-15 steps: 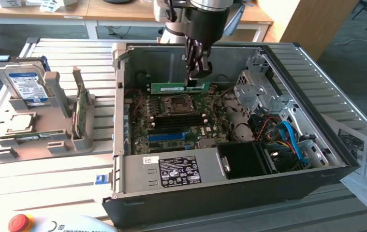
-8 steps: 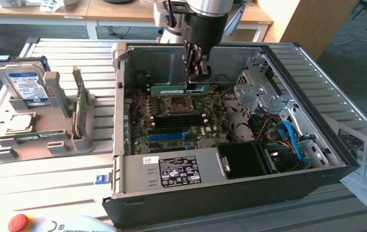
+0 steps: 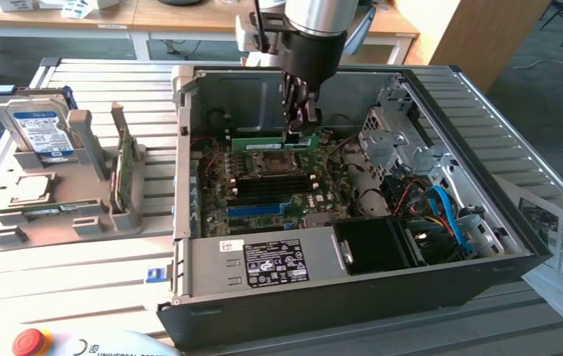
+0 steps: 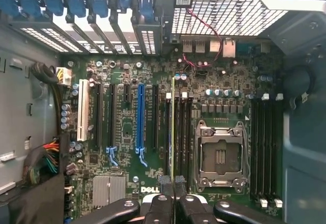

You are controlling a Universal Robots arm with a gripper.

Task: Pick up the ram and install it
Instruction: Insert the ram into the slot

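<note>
Your gripper [image 4: 173,187] is clamping the ram [image 4: 173,127] by its upper edge, holding it edge-on over the memory slots [image 4: 187,132] beside the processor socket [image 4: 220,155]. You're handling something light, stiff and fragile, so edges only.

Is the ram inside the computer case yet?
Inside: the gripper holds the ram on edge over the motherboard; seated or not, cannot tell.

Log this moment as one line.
fingers: shut on long thin green ram stick | place: inside open black computer case, over green motherboard
</note>
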